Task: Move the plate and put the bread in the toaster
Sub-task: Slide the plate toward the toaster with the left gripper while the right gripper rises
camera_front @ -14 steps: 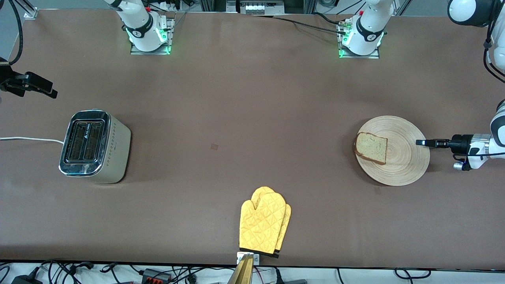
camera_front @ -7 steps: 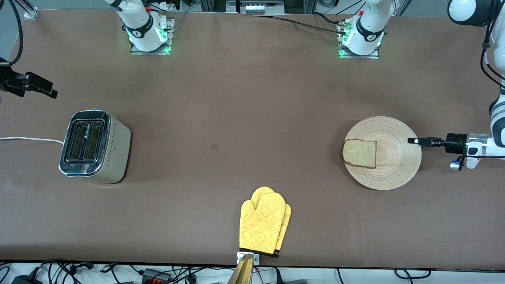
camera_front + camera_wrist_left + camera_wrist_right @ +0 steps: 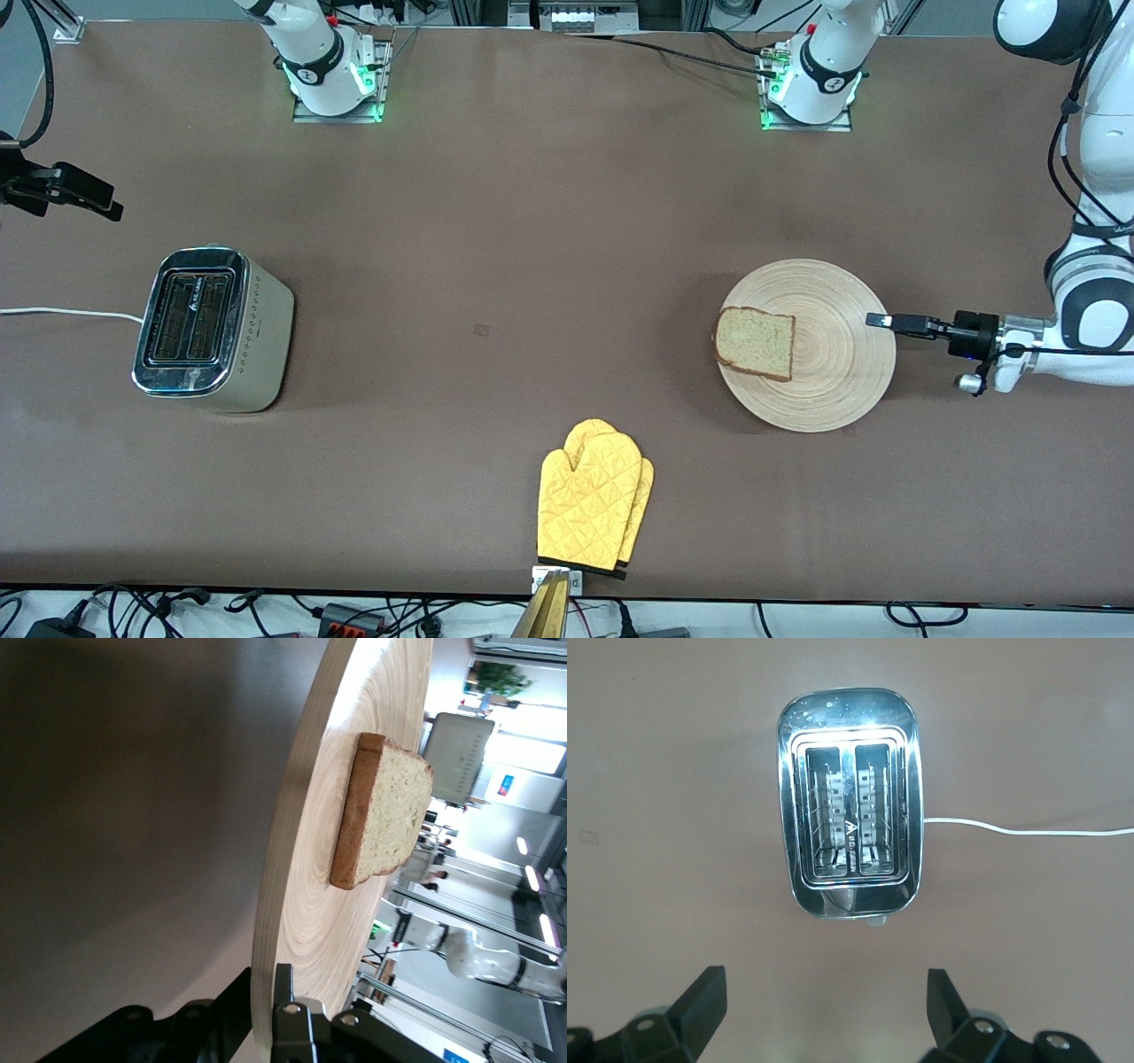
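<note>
no label legible on toaster; left tool grips plate

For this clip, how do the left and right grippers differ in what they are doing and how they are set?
The left gripper is shut on the plate at its rim, lifted above the table; the right gripper is open, holding nothing. The left gripper's plate carries the bread; the right gripper is over the table near the toaster, its slots bare. Both are dark and two-fingered.

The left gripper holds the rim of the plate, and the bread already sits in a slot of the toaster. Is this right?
Not quite. The left gripper does hold the plate rim, but the bread lies on the plate; the right wrist view shows both toaster slots empty.
</note>
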`<state>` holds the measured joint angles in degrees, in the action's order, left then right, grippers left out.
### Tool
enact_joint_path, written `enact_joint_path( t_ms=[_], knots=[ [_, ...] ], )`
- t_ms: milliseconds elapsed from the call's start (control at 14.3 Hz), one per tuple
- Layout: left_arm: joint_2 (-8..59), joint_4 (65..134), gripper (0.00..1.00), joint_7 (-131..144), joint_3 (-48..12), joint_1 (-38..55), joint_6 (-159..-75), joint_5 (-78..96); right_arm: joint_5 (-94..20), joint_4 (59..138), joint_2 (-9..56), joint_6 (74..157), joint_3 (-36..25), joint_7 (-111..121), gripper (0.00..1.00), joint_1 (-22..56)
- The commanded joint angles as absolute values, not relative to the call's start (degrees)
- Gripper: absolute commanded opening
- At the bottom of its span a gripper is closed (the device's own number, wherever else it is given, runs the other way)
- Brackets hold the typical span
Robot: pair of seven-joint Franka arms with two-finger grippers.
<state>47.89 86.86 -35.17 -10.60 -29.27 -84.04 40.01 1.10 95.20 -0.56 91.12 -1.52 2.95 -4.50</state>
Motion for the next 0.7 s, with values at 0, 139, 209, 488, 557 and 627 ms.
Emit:
enact_joint_path(
  t_ms=[0,139,209,488,557,627],
  knots=[
    [47.5,89.0,0.00,-38.1,-13.9,-29.7,-82.8,43.7,1.7,96.7,-1.6,92.3,-1.2,2.9,1.00,-4.6],
    [47.4,89.2,0.00,-37.9,-14.4,-27.3,-83.1,45.7,1.7,97.8,-1.2,92.4,-1.0,3.1,1.00,-4.3],
    [47.3,89.1,0.00,-37.9,-14.5,-25.8,-84.1,46.6,1.4,98.0,-0.3,92.5,-0.8,3.0,1.00,-3.9],
    [46.7,88.4,0.00,-34.7,-14.6,-18.9,-88.2,49.7,0.9,97.6,3.2,93.9,-0.7,2.9,1.00,-1.8],
    [45.7,88.2,0.00,-31.6,-14.6,-17.5,-89.5,50.0,0.8,97.6,3.4,94.2,-0.6,2.7,1.00,-1.7],
    [43.7,87.2,0.00,-26.3,-14.7,-15.8,-90.6,49.4,0.7,97.6,3.9,94.4,-0.6,2.3,1.00,-1.2]
  ],
)
